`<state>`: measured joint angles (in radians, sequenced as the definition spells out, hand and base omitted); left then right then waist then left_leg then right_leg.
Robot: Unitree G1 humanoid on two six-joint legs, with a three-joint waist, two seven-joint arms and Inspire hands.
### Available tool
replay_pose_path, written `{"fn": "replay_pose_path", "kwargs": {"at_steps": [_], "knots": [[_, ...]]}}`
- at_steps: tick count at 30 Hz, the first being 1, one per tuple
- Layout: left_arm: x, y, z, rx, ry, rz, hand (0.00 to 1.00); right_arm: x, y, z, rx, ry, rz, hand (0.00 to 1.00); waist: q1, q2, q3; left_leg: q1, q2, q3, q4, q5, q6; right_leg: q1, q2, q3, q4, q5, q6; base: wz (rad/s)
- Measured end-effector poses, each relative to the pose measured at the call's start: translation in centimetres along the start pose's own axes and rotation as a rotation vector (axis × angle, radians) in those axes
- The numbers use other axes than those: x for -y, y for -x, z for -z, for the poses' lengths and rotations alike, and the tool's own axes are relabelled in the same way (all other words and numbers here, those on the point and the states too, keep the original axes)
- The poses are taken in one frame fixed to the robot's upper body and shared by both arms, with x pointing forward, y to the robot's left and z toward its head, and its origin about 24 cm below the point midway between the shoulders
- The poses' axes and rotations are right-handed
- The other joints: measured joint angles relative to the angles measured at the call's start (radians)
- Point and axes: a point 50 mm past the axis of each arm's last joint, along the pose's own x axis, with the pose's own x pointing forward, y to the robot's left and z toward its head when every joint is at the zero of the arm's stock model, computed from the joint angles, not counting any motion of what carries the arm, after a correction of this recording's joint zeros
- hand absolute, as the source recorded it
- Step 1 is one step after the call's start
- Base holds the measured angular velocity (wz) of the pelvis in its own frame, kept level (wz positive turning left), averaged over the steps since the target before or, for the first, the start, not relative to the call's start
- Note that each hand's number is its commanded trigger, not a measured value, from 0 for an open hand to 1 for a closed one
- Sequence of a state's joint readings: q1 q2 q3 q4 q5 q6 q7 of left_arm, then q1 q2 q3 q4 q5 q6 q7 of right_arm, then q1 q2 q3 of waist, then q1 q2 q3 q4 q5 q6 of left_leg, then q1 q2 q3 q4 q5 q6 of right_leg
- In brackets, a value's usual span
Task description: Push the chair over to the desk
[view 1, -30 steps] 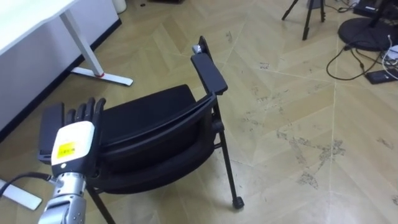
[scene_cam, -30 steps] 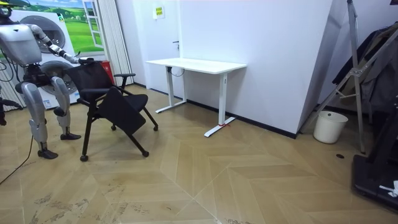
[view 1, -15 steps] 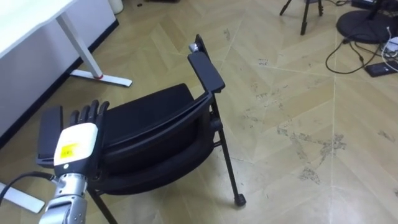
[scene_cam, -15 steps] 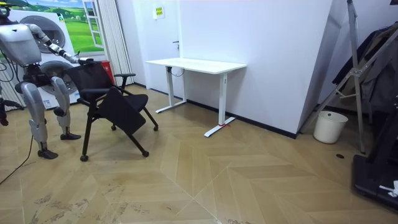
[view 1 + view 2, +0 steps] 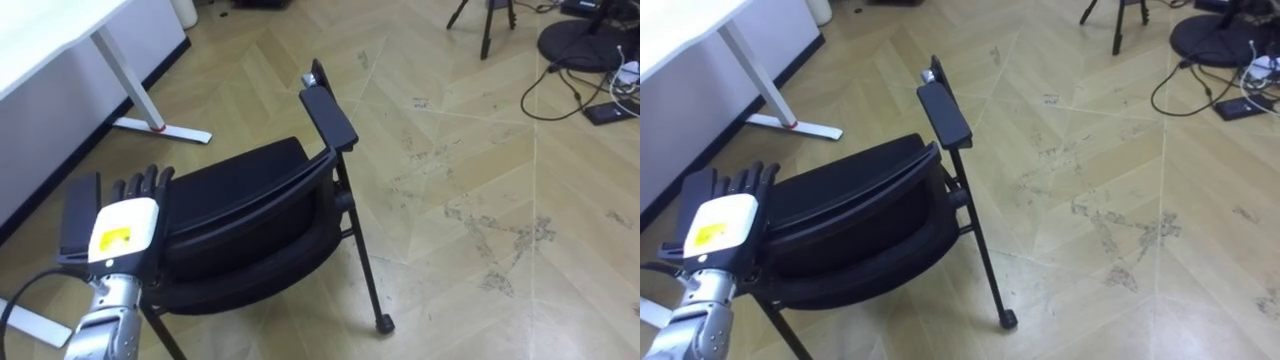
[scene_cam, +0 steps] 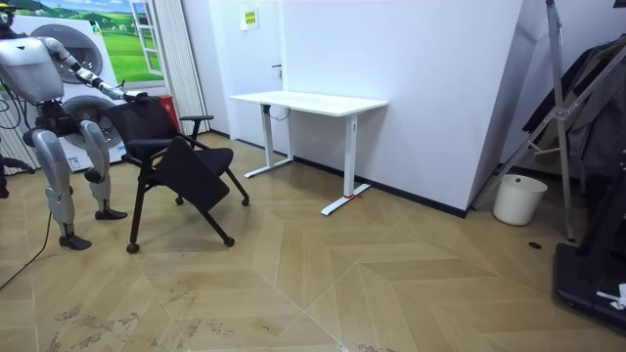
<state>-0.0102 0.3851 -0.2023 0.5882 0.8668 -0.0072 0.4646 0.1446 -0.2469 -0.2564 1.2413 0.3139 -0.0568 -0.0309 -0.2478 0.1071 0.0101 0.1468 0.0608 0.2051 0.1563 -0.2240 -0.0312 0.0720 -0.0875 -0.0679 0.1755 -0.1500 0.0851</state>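
Robot: stood behind the black chair (image 5: 250, 215), beside a white desk (image 5: 35, 40).
Left hand (image 5: 118, 225): fingers straight and spread, laid against the chair's back.

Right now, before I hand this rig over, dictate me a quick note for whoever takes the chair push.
Left hand: open, fingers straight against the top of the chair back, from behind.
The chair stands on the wood floor, apart from the white desk ahead on the robot's left.
Done: contact made.
Left: the push itself, probably toward the desk.
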Motion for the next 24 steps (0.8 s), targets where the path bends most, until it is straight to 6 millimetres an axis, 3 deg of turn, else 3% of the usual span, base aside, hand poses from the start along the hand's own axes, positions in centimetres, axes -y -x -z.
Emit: {"fn": "replay_pose_path", "kwargs": {"at_steps": [18, 24], "knots": [[0.3, -0.2, 0.1, -0.005, -0.053, 0.017, 1.00, 0.0, -0.1, 0.0, -0.023, -0.031, 0.010, 0.00, -0.003, -0.002, -0.0033, 0.002, -0.001, 0.001, 0.002, 0.002, 0.002, -0.003, 0.001, 0.009, 0.001, 0.005, -0.001, 0.00], [0.3, -0.2, 0.0, -0.001, -0.067, 0.012, 1.00, 0.1, 0.1, 1.3, -0.091, -0.069, -0.038, 0.00, -0.002, -0.009, -0.0100, 0.004, -0.002, 0.001, -0.001, 0.004, 0.003, -0.003, 0.001, 0.010, -0.002, 0.005, -0.001, 0.00]]}}
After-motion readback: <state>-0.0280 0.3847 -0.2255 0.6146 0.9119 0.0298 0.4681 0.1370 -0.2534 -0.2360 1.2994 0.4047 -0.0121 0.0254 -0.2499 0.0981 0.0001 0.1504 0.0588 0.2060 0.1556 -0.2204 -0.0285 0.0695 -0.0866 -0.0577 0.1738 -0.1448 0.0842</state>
